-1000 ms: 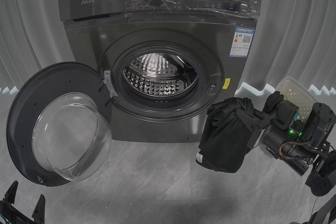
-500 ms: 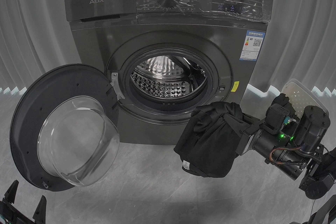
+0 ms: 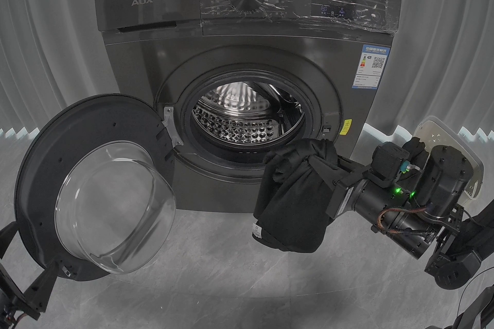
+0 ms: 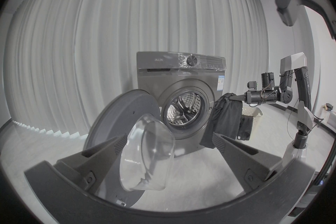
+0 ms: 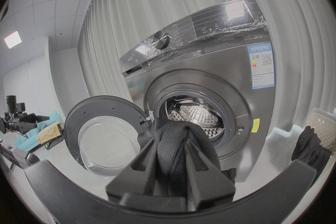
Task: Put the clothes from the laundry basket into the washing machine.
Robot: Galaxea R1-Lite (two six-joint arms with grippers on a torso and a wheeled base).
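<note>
The washing machine (image 3: 247, 37) takes up the centre and upper part of the head view, standing on a grey floor (image 3: 206, 263) before a pale pleated curtain (image 3: 442, 26). Its round door (image 3: 92, 186) is swung fully open to the lower left of the frame, the clear glass bowl facing outward. The drum (image 3: 247, 111) lies open in the middle of the frame, and its perforated steel wall is bare as far as can be seen.

A black garment (image 3: 293, 201) hangs bunched in the air at centre right, just in front of the lower right rim of the drum opening and above the floor, not yet inside. At the right edge of the frame, behind the right arm, stands the white laundry basket (image 3: 455, 145), with a second dark cloth (image 5: 309, 147) draped over its rim.

The right tool (image 5: 170, 154) is pressed together on the top fold of the black garment, which wells up between its two fingers and hangs down below. The left tool (image 4: 169, 140) sits at the lower left corner of the frame, below the door, its fingers spread wide and holding nothing.
</note>
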